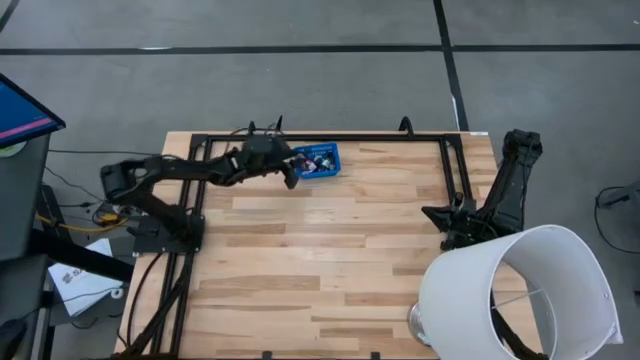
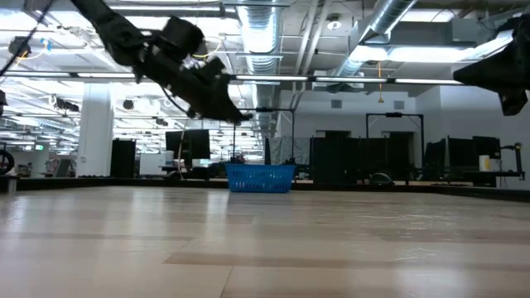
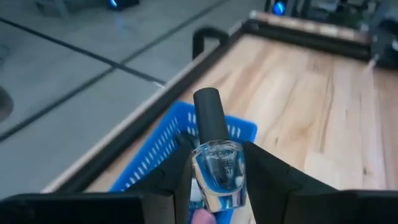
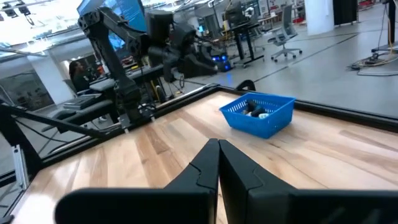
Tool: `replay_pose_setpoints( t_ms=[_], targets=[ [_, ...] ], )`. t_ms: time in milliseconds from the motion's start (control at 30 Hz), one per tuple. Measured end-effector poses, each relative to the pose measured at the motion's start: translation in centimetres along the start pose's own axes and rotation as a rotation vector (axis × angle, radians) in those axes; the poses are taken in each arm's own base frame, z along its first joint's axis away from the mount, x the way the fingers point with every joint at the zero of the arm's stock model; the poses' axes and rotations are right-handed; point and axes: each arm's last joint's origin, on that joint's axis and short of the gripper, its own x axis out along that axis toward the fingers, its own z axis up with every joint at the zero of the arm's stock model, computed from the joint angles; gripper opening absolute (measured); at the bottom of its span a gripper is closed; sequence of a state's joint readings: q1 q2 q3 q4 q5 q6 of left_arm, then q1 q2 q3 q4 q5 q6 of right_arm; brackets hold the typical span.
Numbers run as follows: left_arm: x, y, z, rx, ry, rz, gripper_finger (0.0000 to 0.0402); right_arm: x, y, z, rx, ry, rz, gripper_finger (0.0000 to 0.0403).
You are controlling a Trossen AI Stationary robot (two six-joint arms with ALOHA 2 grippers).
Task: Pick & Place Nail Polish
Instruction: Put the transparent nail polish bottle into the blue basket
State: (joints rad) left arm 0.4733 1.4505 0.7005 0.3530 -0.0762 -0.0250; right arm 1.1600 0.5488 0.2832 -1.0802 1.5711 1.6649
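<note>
My left gripper hangs above the left end of the blue mesh basket at the table's far edge, shut on a pale clear nail polish bottle with a slim dark cap. The basket holds several other small bottles. In the low view the left gripper is well above the basket. My right gripper is shut and empty, parked at the table's right side. My left gripper pinches the bottle's clear glass body between its two fingers, one on each side. The dark cap points away from the wrist, out past the fingertips. The bottle is lifted clear, above the basket.
A black frame rail runs along the table's far edge behind the basket. A white lampshade stands at the near right corner. Bare wooden tabletop spreads between the arms.
</note>
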Motion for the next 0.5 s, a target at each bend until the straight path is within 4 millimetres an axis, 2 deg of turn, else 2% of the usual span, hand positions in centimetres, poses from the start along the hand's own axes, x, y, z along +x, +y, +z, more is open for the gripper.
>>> replay_pose_setpoints(
  t_ms=[200,333,500],
  targets=[
    [3.1,0.7,-2.0,-0.006,0.115,0.005,0.0110,0.0,0.0,0.0,0.000,-0.001,-0.002,0.0000],
    [3.8,1.3,-3.2,-0.012,0.172,0.024,0.0110,0.0,0.0,0.0,0.006,-0.001,-0.002,0.0000],
    [3.9,1.4,-3.4,-0.012,0.182,0.029,0.0112,0.0,0.0,0.0,0.007,-0.001,-0.002,0.0000]
  ],
)
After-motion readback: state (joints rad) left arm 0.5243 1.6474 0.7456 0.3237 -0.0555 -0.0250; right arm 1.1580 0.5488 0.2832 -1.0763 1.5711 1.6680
